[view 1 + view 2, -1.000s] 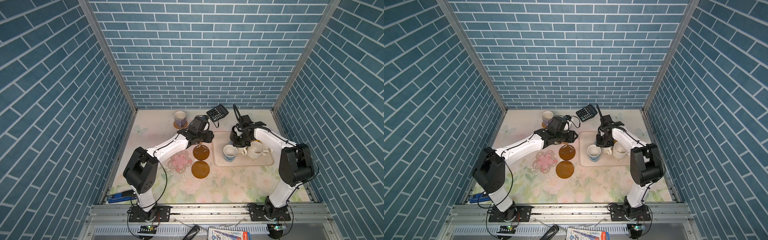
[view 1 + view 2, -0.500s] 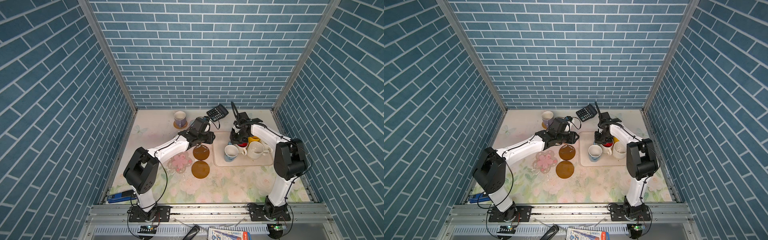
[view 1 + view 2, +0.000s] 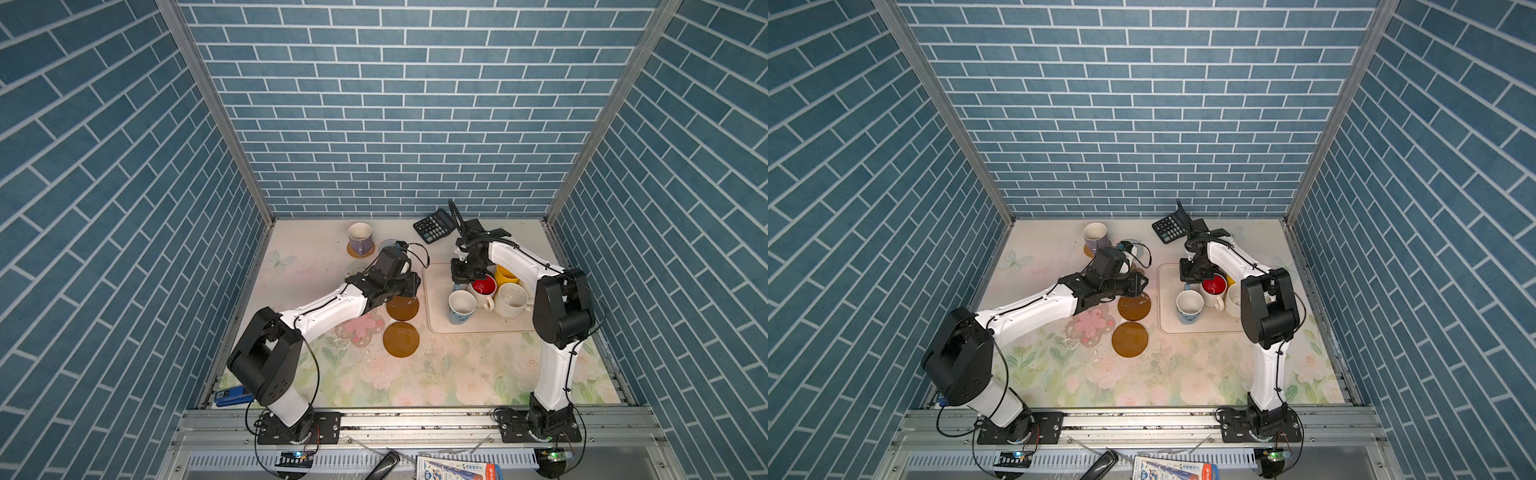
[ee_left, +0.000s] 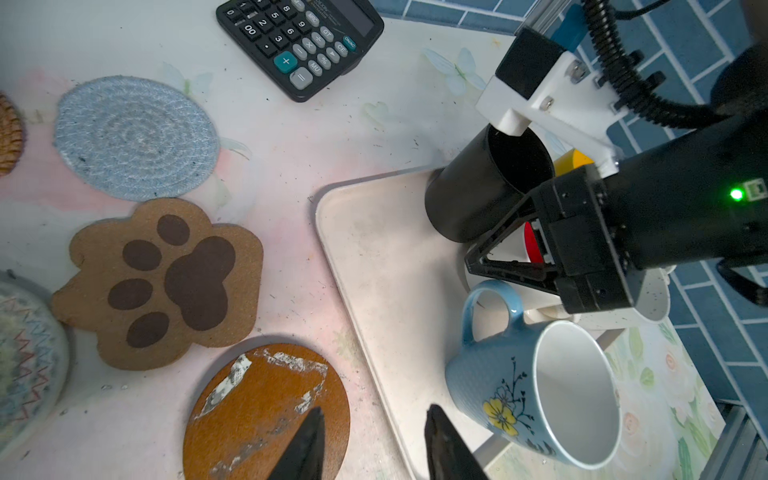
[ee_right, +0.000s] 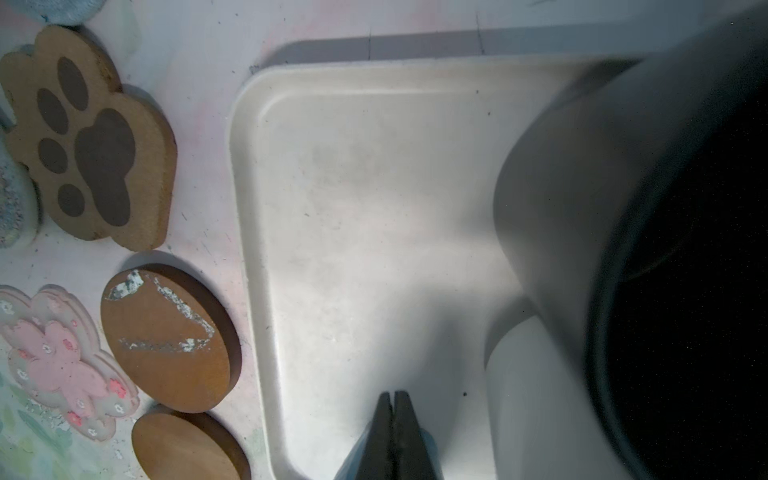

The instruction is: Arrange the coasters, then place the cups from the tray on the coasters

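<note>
Right gripper [image 5: 392,397] pinched shut over bare tray [image 5: 353,187], left gripper [image 4: 374,411] parted over tray rim

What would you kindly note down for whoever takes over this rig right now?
Left end effector: open, empty, above an amber disc at the edge of the tray.
Right end effector: shut, empty, over the tray by the black mug.
Done: lavender mug on woven coaster.
Left: black mug, yellow mug, red-lined mug, pale blue mug, cream mug in tray; other coasters bare.

Coasters [image 3: 401,339] lie left of the tray [image 3: 436,291] holding cups [image 3: 461,305].
</note>
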`<state>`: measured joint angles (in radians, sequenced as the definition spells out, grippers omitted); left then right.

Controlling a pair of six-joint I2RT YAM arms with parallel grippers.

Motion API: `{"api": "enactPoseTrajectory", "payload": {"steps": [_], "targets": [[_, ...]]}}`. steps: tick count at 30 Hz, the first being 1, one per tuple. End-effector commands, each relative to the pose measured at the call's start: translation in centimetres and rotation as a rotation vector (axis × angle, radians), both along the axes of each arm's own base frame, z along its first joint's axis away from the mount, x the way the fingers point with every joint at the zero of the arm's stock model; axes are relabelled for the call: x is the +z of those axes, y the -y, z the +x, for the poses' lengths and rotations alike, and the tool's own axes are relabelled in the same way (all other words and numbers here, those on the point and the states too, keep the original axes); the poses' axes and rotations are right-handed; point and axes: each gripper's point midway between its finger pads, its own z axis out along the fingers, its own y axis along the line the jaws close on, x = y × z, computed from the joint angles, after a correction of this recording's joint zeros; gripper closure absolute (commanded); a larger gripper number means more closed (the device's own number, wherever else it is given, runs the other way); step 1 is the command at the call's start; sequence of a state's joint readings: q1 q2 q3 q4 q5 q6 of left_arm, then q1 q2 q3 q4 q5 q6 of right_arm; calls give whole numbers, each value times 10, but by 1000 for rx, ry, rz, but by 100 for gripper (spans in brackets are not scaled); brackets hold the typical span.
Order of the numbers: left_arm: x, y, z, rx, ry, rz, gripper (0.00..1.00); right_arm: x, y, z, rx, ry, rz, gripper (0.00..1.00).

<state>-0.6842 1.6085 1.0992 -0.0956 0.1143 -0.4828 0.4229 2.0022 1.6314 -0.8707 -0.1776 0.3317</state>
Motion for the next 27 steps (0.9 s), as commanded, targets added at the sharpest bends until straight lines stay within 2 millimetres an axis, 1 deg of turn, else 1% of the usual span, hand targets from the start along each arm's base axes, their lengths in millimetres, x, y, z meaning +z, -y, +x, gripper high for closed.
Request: {"api": "enactPoseTrajectory", "payload": {"steps": [1, 9, 13, 22, 25, 27], "targets": [[3, -7, -2, 31, 24, -2, 58, 2, -5, -5, 43, -25, -30, 100], [-10, -19, -12, 60, 19, -7, 59, 2, -21, -10, 77, -44, -47, 100], [-16, -22, -16, 60, 14, -9, 59, 4, -28, -11, 87, -45, -55, 100], [-22, -26, -24, 54, 11, -23, 59, 4, -44, -19, 106, -53, -63, 100], [-23, -26, -26, 50, 10, -34, 59, 10, -39, -19, 92, -50, -90, 100], [-24, -23, -26, 43, 8, -41, 59, 20, -33, -16, 84, -36, -108, 100]]}}
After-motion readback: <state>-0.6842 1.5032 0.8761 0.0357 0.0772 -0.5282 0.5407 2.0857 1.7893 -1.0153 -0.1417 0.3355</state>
